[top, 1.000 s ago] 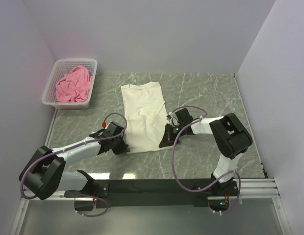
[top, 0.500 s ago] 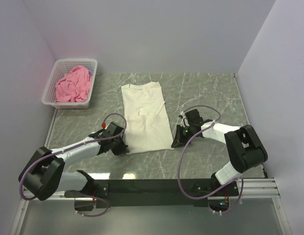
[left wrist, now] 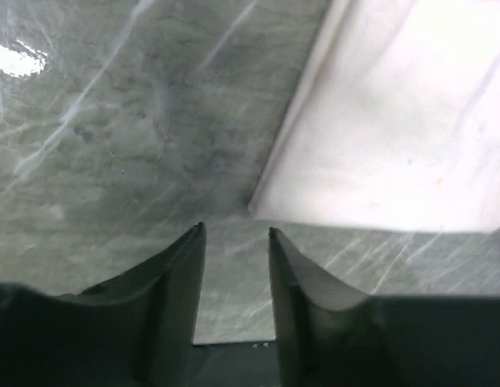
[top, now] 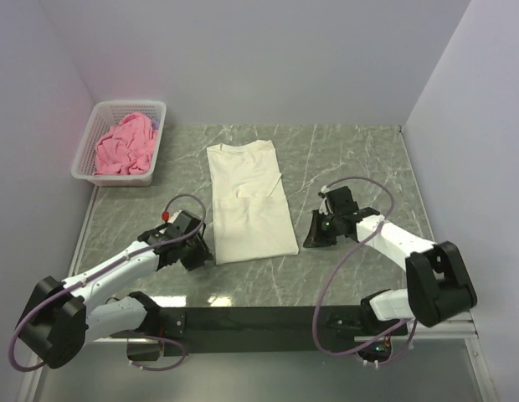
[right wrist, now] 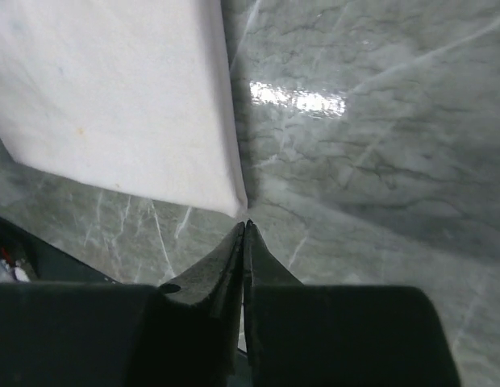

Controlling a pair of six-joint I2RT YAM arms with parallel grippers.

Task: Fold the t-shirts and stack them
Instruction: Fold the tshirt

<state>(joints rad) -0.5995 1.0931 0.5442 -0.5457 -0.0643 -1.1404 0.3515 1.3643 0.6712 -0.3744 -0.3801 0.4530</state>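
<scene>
A cream-white t-shirt (top: 249,201) lies flat on the marble table as a long folded strip, collar at the far end. My left gripper (top: 204,255) sits just off its near left corner. In the left wrist view that gripper (left wrist: 236,234) is open with only bare table in the gap, and the shirt's corner (left wrist: 331,161) lies just ahead. My right gripper (top: 309,243) rests beside the near right corner. Seen from the right wrist, this gripper (right wrist: 245,224) is shut on nothing, tips just short of the shirt's corner (right wrist: 113,105). A pink t-shirt (top: 124,144) lies crumpled in the basket.
The white lattice basket (top: 115,177) stands at the far left corner against the wall. Walls close in the table (top: 360,159) at the back and on both sides. The black mounting rail (top: 259,320) runs along the near edge.
My left gripper opened, let go of the shirt's near left corner and drew back. The right gripper moved right, off the shirt, whose near hem now lies wider and flatter.
</scene>
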